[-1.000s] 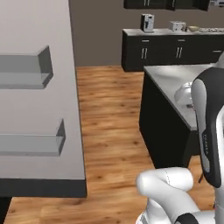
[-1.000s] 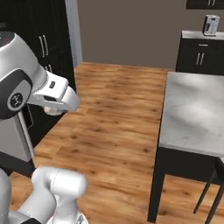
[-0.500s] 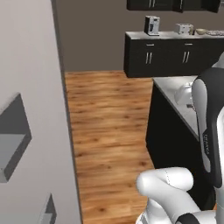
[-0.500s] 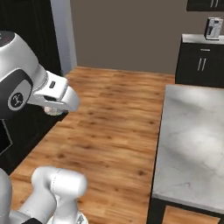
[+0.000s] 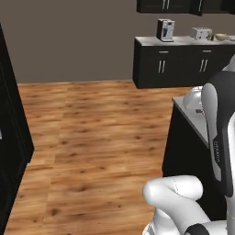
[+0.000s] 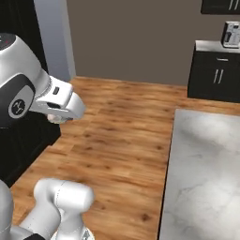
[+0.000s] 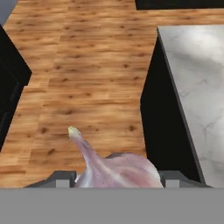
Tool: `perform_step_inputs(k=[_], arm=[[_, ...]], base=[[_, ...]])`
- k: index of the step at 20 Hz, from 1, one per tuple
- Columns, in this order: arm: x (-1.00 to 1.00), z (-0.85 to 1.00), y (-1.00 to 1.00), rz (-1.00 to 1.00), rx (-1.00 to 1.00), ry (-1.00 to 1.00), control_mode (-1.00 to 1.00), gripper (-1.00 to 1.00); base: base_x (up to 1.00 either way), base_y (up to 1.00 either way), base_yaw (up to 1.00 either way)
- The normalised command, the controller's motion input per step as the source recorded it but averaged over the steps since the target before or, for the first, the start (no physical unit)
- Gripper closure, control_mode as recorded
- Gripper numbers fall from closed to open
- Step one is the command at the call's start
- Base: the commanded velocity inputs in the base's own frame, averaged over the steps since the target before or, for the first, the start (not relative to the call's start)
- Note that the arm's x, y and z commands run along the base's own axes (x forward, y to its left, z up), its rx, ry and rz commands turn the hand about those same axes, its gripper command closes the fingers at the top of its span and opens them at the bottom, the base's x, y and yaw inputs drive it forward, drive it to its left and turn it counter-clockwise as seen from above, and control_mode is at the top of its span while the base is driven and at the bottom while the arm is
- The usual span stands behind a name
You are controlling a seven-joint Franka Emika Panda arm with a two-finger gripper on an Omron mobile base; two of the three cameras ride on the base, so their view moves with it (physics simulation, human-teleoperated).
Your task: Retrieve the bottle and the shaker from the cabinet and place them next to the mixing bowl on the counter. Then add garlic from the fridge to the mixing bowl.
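Since we've got the garlic (image 7: 114, 168) pinched between the fingers (image 7: 63, 178), which are closed snug on its sides with the stem poking out ahead, it's held up off the wood floor (image 7: 87, 78) for carrying. The mixing bowl (image 5: 221, 36) sits way over on the far counter (image 5: 183, 41), so we reckon it's a drive across before any drop.

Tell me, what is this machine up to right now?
The robot's claw is holding a garlic bulb, carried over the wooden floor beside a grey island top. Across the room the marble counter holds a mixing bowl, where the garlic should end up.
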Motion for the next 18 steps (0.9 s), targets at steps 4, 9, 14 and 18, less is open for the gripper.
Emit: perform_step_inputs(k=[4, 9, 14, 18], arm=[[0.00, 0.00, 0.00, 0.00, 0.00, 0.00, 1.00, 1.00], [0.00, 0.00, 0.00, 0.00, 0.00, 0.00, 1.00, 1.00], [0.00, 0.00, 0.00, 0.00, 0.00, 0.00, 1.00, 1.00], [0.00, 0.00, 0.00, 0.00, 0.00, 0.00, 1.00, 1.00]], base=[[1.00, 0.00, 0.00], [1.00, 0.00, 0.00], [1.00, 0.01, 0.00], [1.00, 0.00, 0.00]])
